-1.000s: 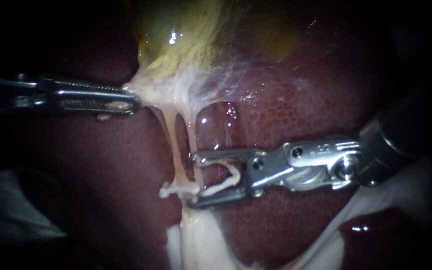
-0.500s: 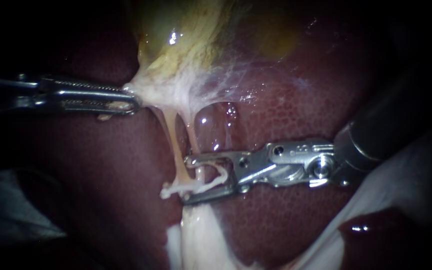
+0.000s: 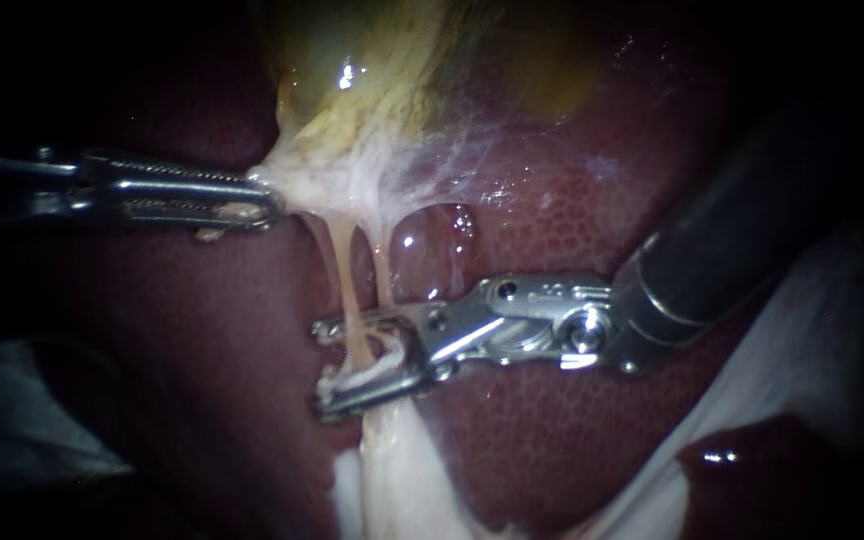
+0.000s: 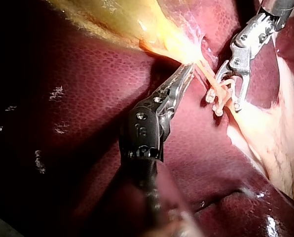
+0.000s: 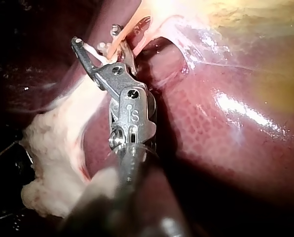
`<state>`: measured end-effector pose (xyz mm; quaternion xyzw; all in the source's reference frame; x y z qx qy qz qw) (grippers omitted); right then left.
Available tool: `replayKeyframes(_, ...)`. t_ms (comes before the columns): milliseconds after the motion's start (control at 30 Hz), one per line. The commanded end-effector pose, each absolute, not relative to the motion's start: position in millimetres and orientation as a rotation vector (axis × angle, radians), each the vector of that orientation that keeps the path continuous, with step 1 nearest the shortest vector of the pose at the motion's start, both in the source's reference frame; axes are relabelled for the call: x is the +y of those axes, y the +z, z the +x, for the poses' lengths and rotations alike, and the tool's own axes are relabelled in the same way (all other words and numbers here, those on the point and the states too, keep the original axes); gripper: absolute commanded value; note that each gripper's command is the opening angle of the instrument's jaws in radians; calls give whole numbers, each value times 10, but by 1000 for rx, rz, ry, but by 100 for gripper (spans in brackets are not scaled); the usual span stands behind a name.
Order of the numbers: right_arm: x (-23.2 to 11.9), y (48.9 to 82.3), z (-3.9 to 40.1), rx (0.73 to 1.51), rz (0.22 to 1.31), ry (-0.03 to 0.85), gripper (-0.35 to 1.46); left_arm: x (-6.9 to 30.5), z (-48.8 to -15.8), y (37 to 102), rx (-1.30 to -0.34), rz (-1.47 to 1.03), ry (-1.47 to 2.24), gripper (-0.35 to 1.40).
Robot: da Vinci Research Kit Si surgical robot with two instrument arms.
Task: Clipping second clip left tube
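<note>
Liver (image 3: 572, 440) all around: my left instrument (image 3: 270, 203) clamps pale tissue (image 3: 322, 180) below the gallbladder (image 3: 382, 80); my right instrument (image 3: 319, 367), jaws spread, holds a clip (image 3: 382, 365) astride the left tube (image 3: 345, 290).

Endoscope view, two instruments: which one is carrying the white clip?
The right instrument, coming in from the right: a white clip sits between its jaws, which straddle the left tube. The left instrument grips only pale tissue.
</note>
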<state>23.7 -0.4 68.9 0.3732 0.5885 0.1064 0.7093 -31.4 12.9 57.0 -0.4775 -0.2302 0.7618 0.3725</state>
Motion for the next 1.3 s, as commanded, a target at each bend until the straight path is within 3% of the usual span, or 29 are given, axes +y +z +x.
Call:
replayKeyframes(33,-5,687,238,1315,840,239,48,129,-314,570,-589,-1222,1952,-35)
replayKeyframes(500,-18,652,241,1358,913,196,37,129,-314,570,-589,-1222,1952,-35)
replayKeyframes(900,-7,641,229,1327,979,277,-35,129,-315,570,-588,-1222,1951,-35)
replayKeyframes(1300,-9,642,227,1318,992,298,-35,129,-316,570,-588,-1222,1951,-35)
